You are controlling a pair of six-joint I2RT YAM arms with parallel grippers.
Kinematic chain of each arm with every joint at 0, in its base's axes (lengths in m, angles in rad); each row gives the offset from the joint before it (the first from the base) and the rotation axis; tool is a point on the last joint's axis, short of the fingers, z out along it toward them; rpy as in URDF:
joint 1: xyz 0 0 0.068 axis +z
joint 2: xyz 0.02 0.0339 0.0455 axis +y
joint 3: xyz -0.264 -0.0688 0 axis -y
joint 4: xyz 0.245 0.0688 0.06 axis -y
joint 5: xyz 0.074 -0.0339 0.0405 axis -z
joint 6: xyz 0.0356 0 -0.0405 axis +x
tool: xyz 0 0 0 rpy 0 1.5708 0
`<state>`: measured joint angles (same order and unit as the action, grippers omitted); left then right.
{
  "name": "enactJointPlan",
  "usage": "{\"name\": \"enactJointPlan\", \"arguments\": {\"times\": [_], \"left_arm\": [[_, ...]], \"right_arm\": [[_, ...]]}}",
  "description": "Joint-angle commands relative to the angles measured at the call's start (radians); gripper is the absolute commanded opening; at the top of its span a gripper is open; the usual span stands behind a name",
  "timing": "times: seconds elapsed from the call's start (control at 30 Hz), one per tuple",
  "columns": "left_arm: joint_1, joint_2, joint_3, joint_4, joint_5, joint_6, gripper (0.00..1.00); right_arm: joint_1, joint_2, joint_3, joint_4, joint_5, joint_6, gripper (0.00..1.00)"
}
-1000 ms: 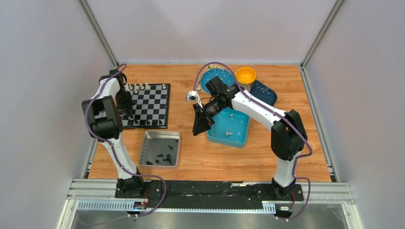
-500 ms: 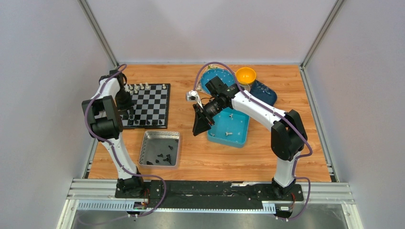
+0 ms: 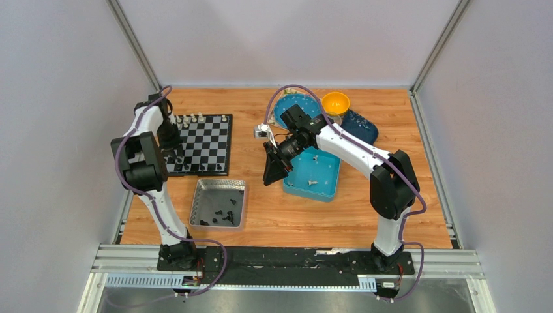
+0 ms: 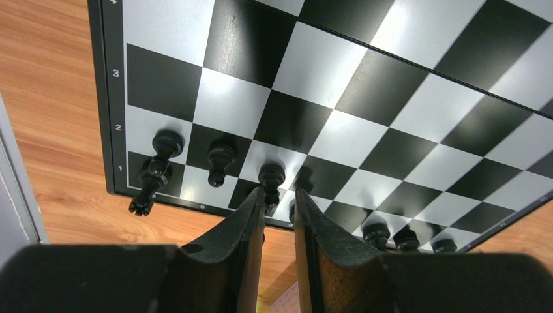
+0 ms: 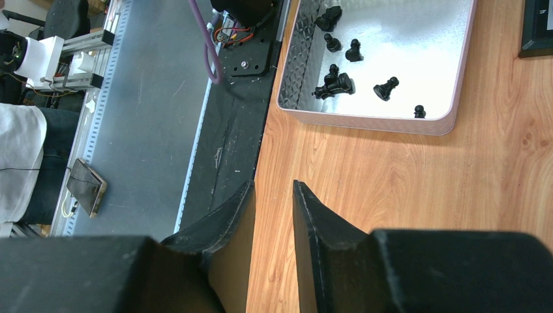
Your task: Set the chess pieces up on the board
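The board [image 3: 207,147] lies at the back left, with cream-white chess pieces [image 3: 195,119] along its far row and black chess pieces [image 3: 195,167] along its near row. My left gripper [image 3: 171,145] hovers over the board's left side. In the left wrist view it [image 4: 279,190] is open, and a black piece [image 4: 272,176] stands on the board [image 4: 365,98] just past the left fingertip, free of both jaws. Three more black pieces [image 4: 220,160] stand to its left. My right gripper [image 3: 271,175] hangs open and empty over bare wood [image 5: 272,186].
A silver tray [image 3: 198,203] near the front holds several loose black pieces [image 5: 336,81]. A blue tray [image 3: 328,175] with a few cream-white pieces [image 3: 312,181] sits right of centre. An orange bowl [image 3: 335,102] and blue dishes [image 3: 362,127] stand behind it.
My left jaws have spread apart, letting go of the black piece on the board's near row. The right arm has not moved.
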<state>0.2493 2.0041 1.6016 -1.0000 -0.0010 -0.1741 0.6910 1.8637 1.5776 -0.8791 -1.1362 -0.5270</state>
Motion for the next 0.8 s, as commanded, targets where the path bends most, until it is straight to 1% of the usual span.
{"name": "enactJointPlan", "arguments": {"times": [0.0, 0.1, 0.13, 0.17, 0.2, 0.23, 0.27, 0.3, 0.33, 0.37, 0.4, 0.43, 0.47, 0.5, 0.53, 0.57, 0.63, 0.67, 0.7, 0.73, 0.77], "left_arm": [[0.008, -0.140, 0.037, 0.011, 0.003, -0.008, 0.32], [0.008, -0.221, 0.015, 0.032, 0.004, -0.010, 0.33], [0.008, -0.247, 0.003, 0.043, -0.022, -0.014, 0.33], [0.008, -0.308, -0.034, 0.070, -0.024, -0.018, 0.34], [0.008, -0.342, -0.055, 0.086, -0.022, -0.022, 0.34], [0.008, -0.413, -0.081, 0.124, -0.008, -0.025, 0.36], [0.008, -0.451, -0.145, 0.145, -0.005, -0.027, 0.37], [0.008, -0.494, -0.182, 0.171, 0.015, -0.030, 0.41], [0.008, -0.581, -0.221, 0.220, 0.025, -0.037, 0.55], [0.008, -0.626, -0.303, 0.245, 0.025, -0.042, 0.62], [0.010, -0.675, -0.349, 0.270, 0.024, -0.050, 0.71], [0.010, -0.767, -0.394, 0.315, 0.004, -0.073, 0.88], [0.010, -0.818, -0.479, 0.336, 0.004, -0.088, 0.92], [0.011, -0.867, -0.520, 0.356, 0.003, -0.103, 0.96], [0.011, -0.959, -0.560, 0.392, 0.013, -0.110, 0.98], [0.011, -1.003, -0.628, 0.408, 0.036, -0.113, 0.98], [0.013, -1.123, -0.689, 0.429, 0.109, -0.123, 0.97], [0.013, -1.158, -0.738, 0.426, 0.124, -0.134, 0.96], [0.011, -1.188, -0.756, 0.416, 0.125, -0.154, 0.96], [0.011, -1.238, -0.769, 0.378, 0.118, -0.165, 0.95], [0.010, -1.263, -0.790, 0.359, 0.116, -0.180, 0.94]], "right_arm": [[-0.001, 0.000, 0.047, -0.024, -0.028, -0.057, 0.31], [0.001, 0.008, 0.082, -0.083, -0.025, -0.123, 0.31], [0.001, 0.015, 0.096, -0.125, -0.022, -0.143, 0.31], [0.005, 0.022, 0.129, -0.153, -0.016, -0.201, 0.34], [0.011, 0.026, 0.146, -0.205, -0.010, -0.234, 0.36], [0.016, 0.029, 0.160, -0.231, 0.002, -0.266, 0.37], [0.025, 0.037, 0.179, -0.262, 0.007, -0.316, 0.41], [0.037, 0.040, 0.205, -0.327, 0.012, -0.429, 0.45], [0.048, 0.041, 0.217, -0.360, 0.019, -0.505, 0.49], [0.057, 0.042, 0.223, -0.385, 0.021, -0.569, 0.58], [0.074, 0.042, 0.223, -0.423, 0.021, -0.706, 0.62], [0.085, 0.042, 0.222, -0.437, 0.020, -0.772, 0.66], [0.093, 0.042, 0.219, -0.451, 0.024, -0.828, 0.72], [0.119, 0.049, 0.220, -0.457, 0.035, -0.878, 0.73], [0.134, 0.057, 0.238, -0.454, 0.071, -0.908, 0.73], [0.151, 0.071, 0.254, -0.448, 0.091, -0.909, 0.72], [0.199, 0.112, 0.301, -0.428, 0.139, -0.881, 0.69], [0.212, 0.123, 0.309, -0.401, 0.153, -0.843, 0.68], [0.237, 0.138, 0.309, -0.309, 0.168, -0.794, 0.66], [0.248, 0.144, 0.302, -0.255, 0.205, -0.681, 0.62], [0.257, 0.149, 0.297, -0.207, 0.222, -0.644, 0.60]]}}
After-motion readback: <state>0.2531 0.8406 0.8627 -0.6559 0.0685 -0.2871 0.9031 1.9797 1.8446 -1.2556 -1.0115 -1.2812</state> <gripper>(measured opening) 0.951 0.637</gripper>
